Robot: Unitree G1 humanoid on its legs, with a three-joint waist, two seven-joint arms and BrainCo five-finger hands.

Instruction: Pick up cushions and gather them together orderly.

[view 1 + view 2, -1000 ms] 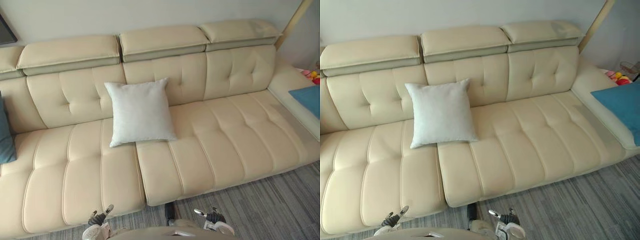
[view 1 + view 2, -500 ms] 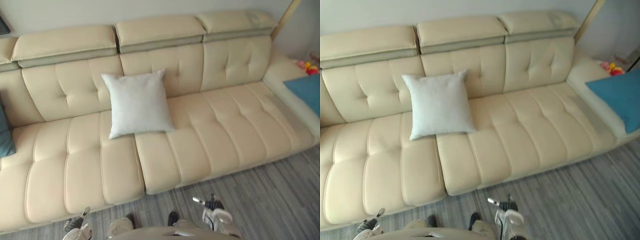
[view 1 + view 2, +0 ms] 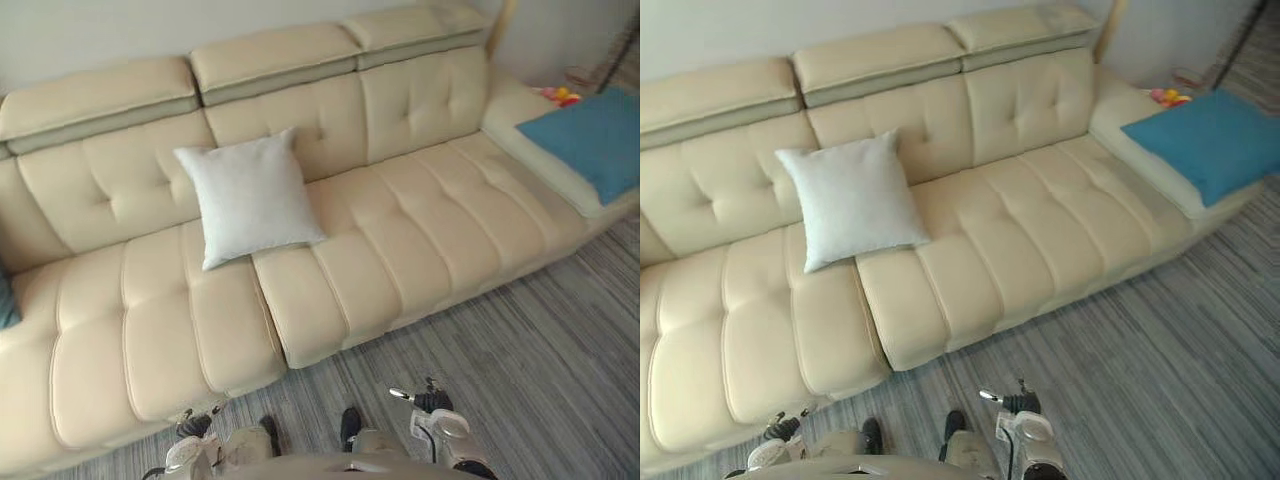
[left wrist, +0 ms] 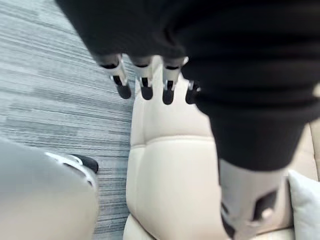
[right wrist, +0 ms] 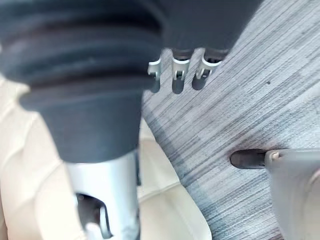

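Note:
A white square cushion [image 3: 250, 197] leans against the backrest near the middle of the cream sofa [image 3: 400, 230]. A blue cushion [image 3: 1210, 140] lies flat on the sofa's right end section. A sliver of a teal cushion [image 3: 5, 300] shows at the sofa's left end. My left hand [image 3: 195, 440] hangs low in front of the sofa's front edge, its fingers [image 4: 145, 85] relaxed and holding nothing. My right hand [image 3: 430, 410] hangs over the carpet, its fingers [image 5: 175, 75] also relaxed and holding nothing. Both hands are well short of every cushion.
Grey striped carpet [image 3: 540, 360] runs along the sofa's front. Small coloured toys [image 3: 555, 95] lie behind the blue cushion, and a wooden pole [image 3: 497, 25] stands by the sofa's right back corner.
The camera has swung to the right and pulled back, so more of the blue cushion and the carpet shows. The cushions have not moved and both hands stay low.

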